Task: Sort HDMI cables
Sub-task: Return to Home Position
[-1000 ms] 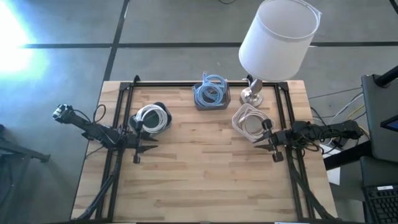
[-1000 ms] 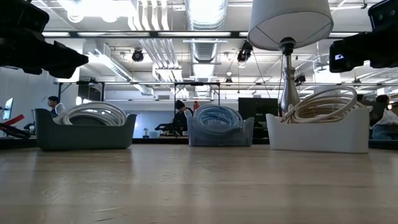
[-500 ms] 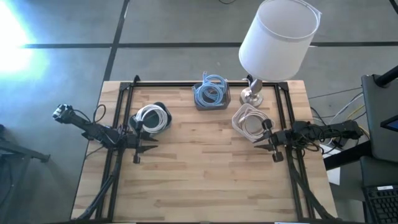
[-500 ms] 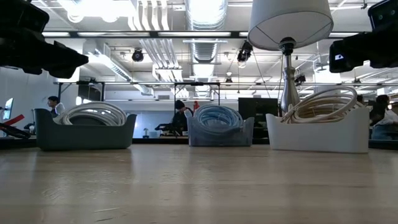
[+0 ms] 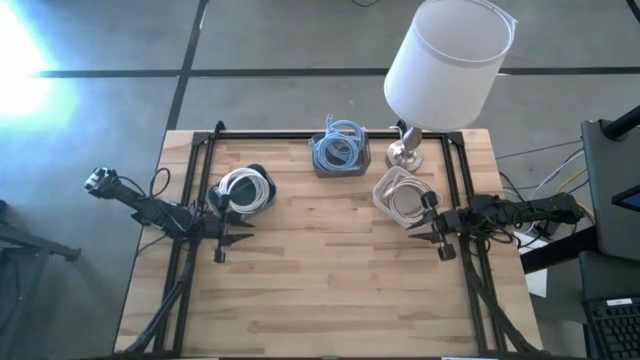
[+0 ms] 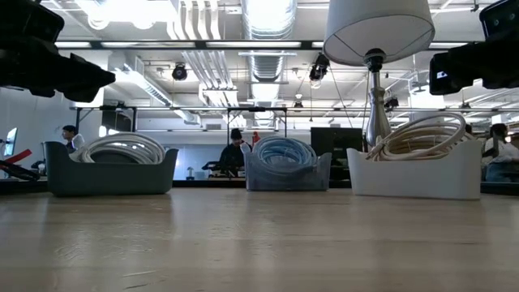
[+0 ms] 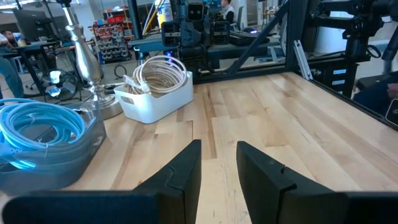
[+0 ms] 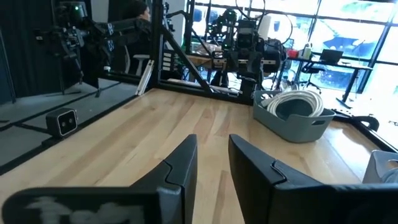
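Note:
The HDMI cables lie coiled in three bins near the table's far edge. White coils (image 5: 245, 189) fill a dark grey bin (image 6: 109, 177). Light blue coils (image 5: 338, 148) fill a blue-grey bin (image 6: 287, 173). Beige coils (image 5: 402, 195) fill a white bin (image 6: 412, 178). My left gripper (image 5: 244, 222) (image 7: 217, 155) hovers open above the table just near-side of the grey bin, pointing right. My right gripper (image 5: 414, 223) (image 8: 212, 149) hovers open near-side of the white bin, pointing left. Neither touches anything.
A table lamp with a large white shade (image 5: 447, 58) stands on its metal base (image 5: 405, 150) at the far edge, between the blue-grey and white bins. A black frame (image 5: 200, 150) runs along the table's sides. The near half of the wooden top (image 5: 330, 290) is bare.

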